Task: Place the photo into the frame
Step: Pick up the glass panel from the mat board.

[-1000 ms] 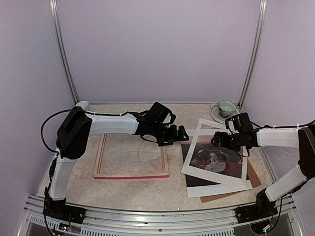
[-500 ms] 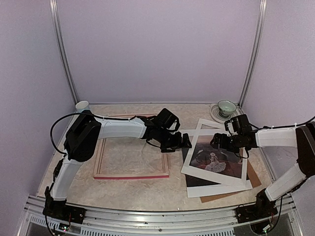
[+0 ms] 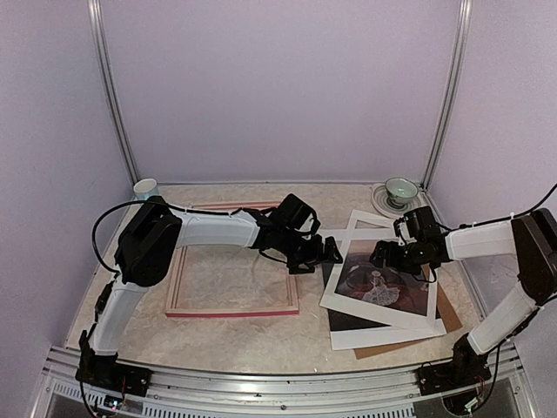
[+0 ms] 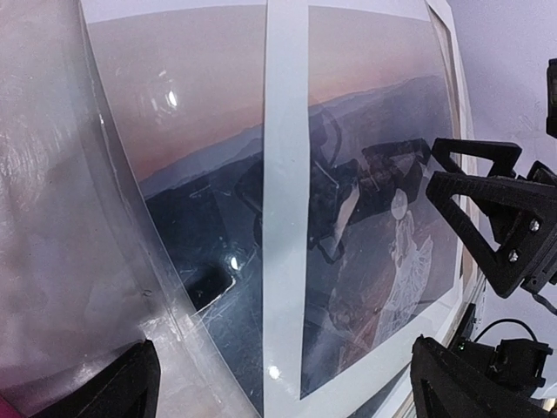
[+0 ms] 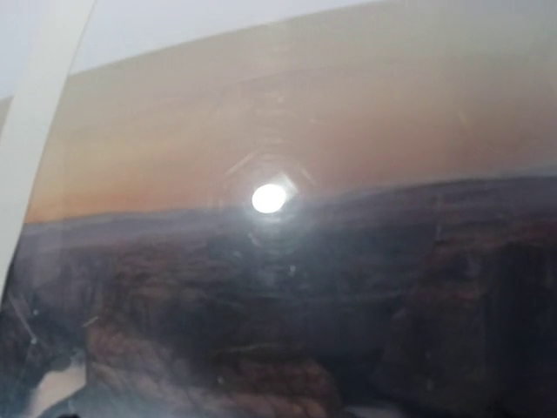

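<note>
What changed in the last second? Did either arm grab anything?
The left gripper slid right and a little nearer, to the left edge of the photo; the right gripper eased down over the photo. Both stay open, holding nothing. The photo and the frame have not moved.

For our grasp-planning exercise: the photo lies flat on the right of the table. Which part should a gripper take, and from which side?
Probably its white border on the edge facing the frame, approached low from that side. The photo is a thin sheet lying flat on other sheets, so only an edge offers purchase; the open left gripper hangs nearest.
</note>
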Robot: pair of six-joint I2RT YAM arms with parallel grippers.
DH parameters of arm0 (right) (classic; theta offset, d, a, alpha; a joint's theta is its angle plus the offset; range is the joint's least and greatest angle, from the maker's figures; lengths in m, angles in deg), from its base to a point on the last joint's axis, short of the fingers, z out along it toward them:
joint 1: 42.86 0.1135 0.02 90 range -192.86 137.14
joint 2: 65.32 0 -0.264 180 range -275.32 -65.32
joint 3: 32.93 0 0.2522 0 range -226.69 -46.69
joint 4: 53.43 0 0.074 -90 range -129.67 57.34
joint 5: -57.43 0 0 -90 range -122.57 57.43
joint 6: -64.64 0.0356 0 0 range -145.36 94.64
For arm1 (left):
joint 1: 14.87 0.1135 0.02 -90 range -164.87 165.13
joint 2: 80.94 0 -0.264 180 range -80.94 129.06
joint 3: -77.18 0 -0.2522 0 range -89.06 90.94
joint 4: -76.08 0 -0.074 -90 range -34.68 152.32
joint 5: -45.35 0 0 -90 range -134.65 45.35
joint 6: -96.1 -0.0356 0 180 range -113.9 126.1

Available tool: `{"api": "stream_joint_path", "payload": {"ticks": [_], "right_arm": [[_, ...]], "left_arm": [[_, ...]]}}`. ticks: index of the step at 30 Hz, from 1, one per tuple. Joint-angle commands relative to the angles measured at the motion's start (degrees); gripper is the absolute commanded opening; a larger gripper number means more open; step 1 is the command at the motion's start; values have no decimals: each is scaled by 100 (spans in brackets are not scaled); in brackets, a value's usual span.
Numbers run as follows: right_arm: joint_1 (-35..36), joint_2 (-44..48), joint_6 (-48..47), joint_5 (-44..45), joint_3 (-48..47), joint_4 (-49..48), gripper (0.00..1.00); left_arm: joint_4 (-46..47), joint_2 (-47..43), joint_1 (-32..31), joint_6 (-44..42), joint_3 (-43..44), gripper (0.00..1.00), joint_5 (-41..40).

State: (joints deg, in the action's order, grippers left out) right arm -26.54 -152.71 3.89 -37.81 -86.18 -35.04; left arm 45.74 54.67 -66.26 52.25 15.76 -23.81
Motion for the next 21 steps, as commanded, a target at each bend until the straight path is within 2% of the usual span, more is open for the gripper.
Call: {"api": "stream_joint_path", "payload": {"ticks": [1, 21], "right_arm": [[-67, -119, 23, -79, 75, -105, 99], [-50, -111, 85, -150, 212, -204, 99]], "left_arm": [[304, 82, 37, 163, -201, 99, 291], [1127, -15, 133, 775, -762, 99, 869]]}}
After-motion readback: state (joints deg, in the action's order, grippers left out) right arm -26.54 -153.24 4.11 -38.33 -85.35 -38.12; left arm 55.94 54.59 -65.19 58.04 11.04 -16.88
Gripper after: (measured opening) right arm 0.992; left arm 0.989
